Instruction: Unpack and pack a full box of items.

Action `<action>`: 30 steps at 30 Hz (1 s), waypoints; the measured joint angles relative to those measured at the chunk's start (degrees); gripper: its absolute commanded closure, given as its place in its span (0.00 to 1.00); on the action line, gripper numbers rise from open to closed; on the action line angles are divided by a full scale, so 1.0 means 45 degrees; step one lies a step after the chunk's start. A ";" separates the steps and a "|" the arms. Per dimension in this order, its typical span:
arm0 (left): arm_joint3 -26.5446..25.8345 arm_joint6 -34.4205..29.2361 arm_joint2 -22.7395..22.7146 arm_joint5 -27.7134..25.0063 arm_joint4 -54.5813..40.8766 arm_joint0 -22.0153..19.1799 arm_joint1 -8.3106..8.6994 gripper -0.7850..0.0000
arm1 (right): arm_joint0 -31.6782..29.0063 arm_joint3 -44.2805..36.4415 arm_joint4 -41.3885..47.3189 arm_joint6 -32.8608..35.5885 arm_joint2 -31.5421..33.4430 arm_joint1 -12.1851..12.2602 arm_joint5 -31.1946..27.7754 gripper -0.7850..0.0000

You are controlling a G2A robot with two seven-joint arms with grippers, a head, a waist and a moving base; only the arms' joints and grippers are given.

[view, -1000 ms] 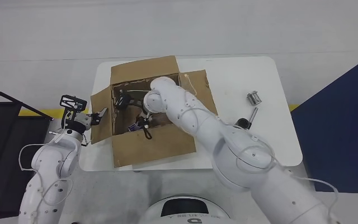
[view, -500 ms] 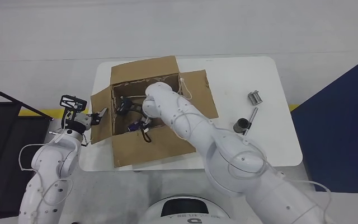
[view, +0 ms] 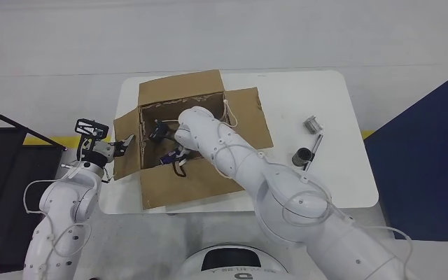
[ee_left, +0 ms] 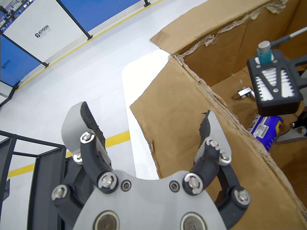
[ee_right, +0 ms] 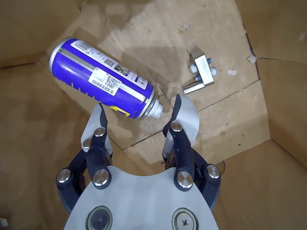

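The right gripper (ee_right: 140,107) has slid across inside the box (view: 189,185), fingers spread either side of the can's (ee_right: 100,77) nozzle end on the box floor. The can is likely next out. The left gripper (ee_left: 145,111) stays outside, released.

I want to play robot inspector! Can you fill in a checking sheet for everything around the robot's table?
Surface: white table, carrying the cardboard box.
Job's things: blue spray can on its side and metal bracket inside the open box; metal roller, black cylinder and thin rod out on the table.
Clutter: cardboard crumbs on the box floor.
Grippers: left gripper open, outside by a flap; right gripper open, inside, at the can's nozzle end.
Cables: white cable along the right arm.
Surroundings: blue and white panels, yellow floor line.
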 measured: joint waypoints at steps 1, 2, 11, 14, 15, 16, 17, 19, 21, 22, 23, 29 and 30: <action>0.0000 0.0000 0.0000 0.0000 0.0000 0.0000 0.0000 0.00 | 0.0039 0.0014 0.0106 0.0160 -0.0034 -0.0002 -0.0057 0.65; 0.0000 0.0000 0.0000 0.0000 0.0000 0.0000 0.0000 0.00 | 0.0073 0.0023 0.0189 0.0282 -0.0057 -0.0003 -0.0114 0.76; 0.0000 0.0000 0.0000 0.0000 0.0000 0.0000 0.0000 0.00 | 0.0463 0.0049 0.0974 0.0942 -0.0231 -0.0012 -0.0663 1.00; 0.0000 0.0000 0.0000 0.0000 0.0000 0.0000 0.0000 0.00 | 0.0636 0.0067 0.1138 0.0927 -0.0274 -0.0010 -0.0633 1.00; 0.0000 0.0000 0.0000 0.0000 0.0000 0.0000 0.0000 0.00 | 0.0705 0.0071 0.1187 0.0884 -0.0288 -0.0008 -0.0590 1.00; 0.0000 0.0000 0.0000 0.0000 0.0000 0.0000 0.0000 0.00 | 0.0754 0.0075 0.1221 0.0838 -0.0297 -0.0005 -0.0554 1.00; 0.0000 0.0000 0.0000 0.0000 0.0000 0.0000 0.0000 0.00 | 0.0803 0.0084 0.1257 0.0779 -0.0301 -0.0001 -0.0514 1.00; 0.0000 0.0000 0.0000 0.0000 0.0000 0.0000 0.0000 0.00 | 0.0919 0.0106 0.1338 0.0534 -0.0292 0.0009 -0.0370 0.81; 0.0000 0.0000 0.0000 0.0000 0.0000 0.0000 0.0000 0.00 | 0.0970 0.0115 0.1398 0.0120 -0.0276 0.0017 -0.0157 0.65; 0.0000 0.0000 0.0000 0.0000 0.0000 0.0000 0.0000 0.00 | 0.0964 0.0111 0.1422 -0.0036 -0.0275 0.0018 -0.0110 0.60; 0.0000 0.0000 0.0000 0.0000 0.0000 0.0000 0.0000 0.00 | 0.0947 0.0101 0.1456 -0.0194 -0.0270 0.0019 -0.0071 0.57; 0.0000 0.0000 0.0000 0.0000 0.0000 0.0000 0.0000 0.00 | 0.0764 0.0032 0.1762 -0.1115 -0.0243 0.0026 -0.0285 0.00; 0.0000 0.0000 0.0000 0.0000 0.0000 0.0000 0.0000 0.00 | 0.0759 0.0015 0.1812 -0.1184 -0.0248 0.0025 -0.0329 0.00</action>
